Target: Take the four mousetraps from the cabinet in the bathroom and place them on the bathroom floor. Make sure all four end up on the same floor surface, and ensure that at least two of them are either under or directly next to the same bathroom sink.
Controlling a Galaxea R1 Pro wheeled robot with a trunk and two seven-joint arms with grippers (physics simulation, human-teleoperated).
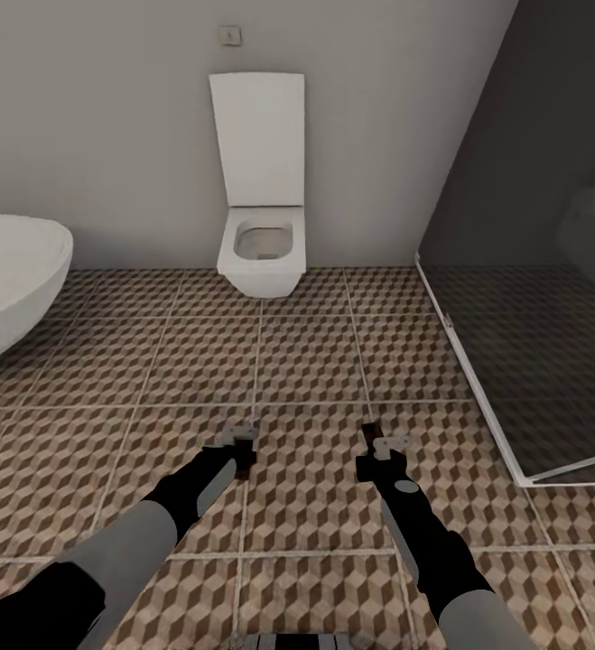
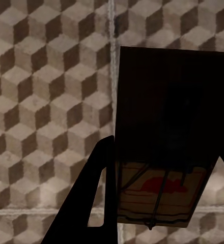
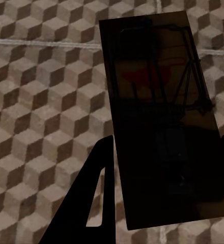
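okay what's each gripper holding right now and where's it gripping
Each holds a mousetrap: the left gripper clamps a mousetrap and the right gripper another mousetrap, each gripped by its side edges.

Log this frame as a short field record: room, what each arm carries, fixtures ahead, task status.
room: bathroom, cube-patterned floor
left gripper: shut on a mousetrap, held above the floor
right gripper: shut on a second mousetrap, also off the floor
fixtures ahead: white toilet on the far wall, white tub at left, glass shower screen at right
status: both carried traps not yet set down
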